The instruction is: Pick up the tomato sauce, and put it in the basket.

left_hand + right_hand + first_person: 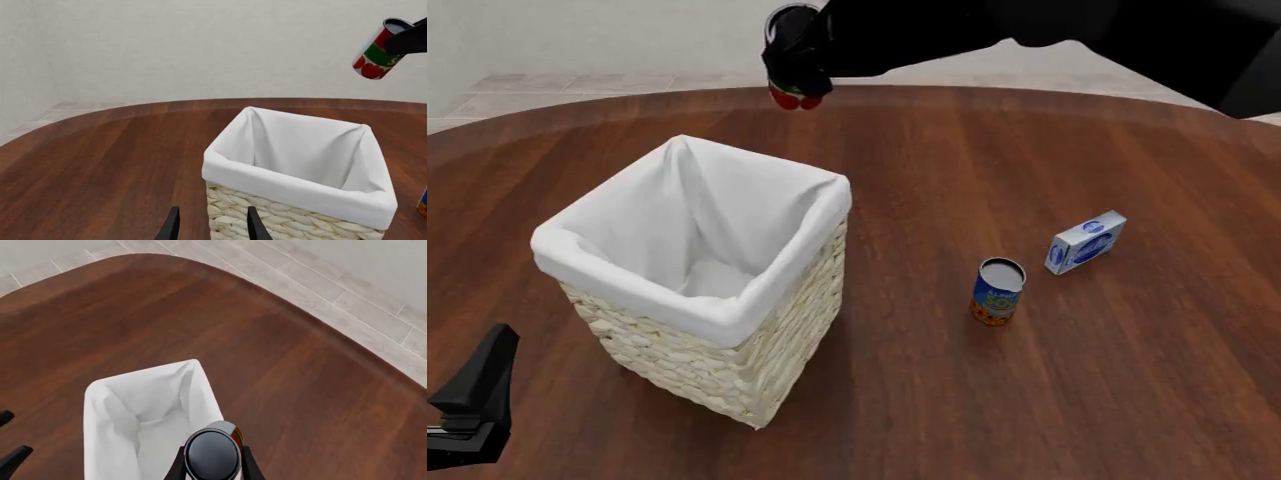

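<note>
The tomato sauce (373, 55), a red can with a green band, hangs tilted in the air, high above the table. My right gripper (794, 60) is shut on it, and only the can's red lower end (797, 97) shows below the fingers. In the right wrist view its silver top (212, 455) sits between the fingers, over the right edge of the basket (100, 440). The cream wicker basket (647, 290) with its white liner stands upright at the table's left. My left gripper (213, 227) is open and low, just short of the basket's wall (293, 187).
A blue-and-orange can (998, 290) stands upright to the right of the basket. A blue-white box (1086, 242) lies further right. The right arm (1068, 25) crosses the far side of the table. The left gripper (474, 400) sits at the near left corner.
</note>
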You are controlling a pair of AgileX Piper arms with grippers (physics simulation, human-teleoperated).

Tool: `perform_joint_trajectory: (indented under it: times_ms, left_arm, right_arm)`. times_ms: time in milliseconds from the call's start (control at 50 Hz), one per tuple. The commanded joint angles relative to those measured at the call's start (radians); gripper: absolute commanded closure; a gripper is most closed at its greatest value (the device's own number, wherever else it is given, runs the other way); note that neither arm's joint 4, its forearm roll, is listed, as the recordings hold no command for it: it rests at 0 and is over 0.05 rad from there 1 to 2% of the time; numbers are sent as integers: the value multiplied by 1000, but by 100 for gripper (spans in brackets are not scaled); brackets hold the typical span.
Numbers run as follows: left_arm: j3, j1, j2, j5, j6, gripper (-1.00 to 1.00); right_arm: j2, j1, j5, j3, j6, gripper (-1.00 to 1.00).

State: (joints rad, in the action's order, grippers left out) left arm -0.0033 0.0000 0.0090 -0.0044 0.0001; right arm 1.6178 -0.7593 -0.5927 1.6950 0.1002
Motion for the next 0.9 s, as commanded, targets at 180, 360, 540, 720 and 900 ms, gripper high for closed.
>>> perform_joint_trajectory:
  times_ms: [180,360,540,720,900]
  left_arm:
    - [0,0,0,0,0,-100]
    - [0,0,0,0,0,-100]
    - [0,0,0,0,0,-100]
    - [0,0,0,0,0,-100]
    - [0,0,0,0,0,-100]
  right_arm:
    - [25,-50,43,11,-37,100]
    - [30,-68,69,0,-49,100]
    - [36,-85,101,-23,-65,100]
    - [41,-100,122,-37,-74,100]
    - [45,-96,165,-54,-102,100]
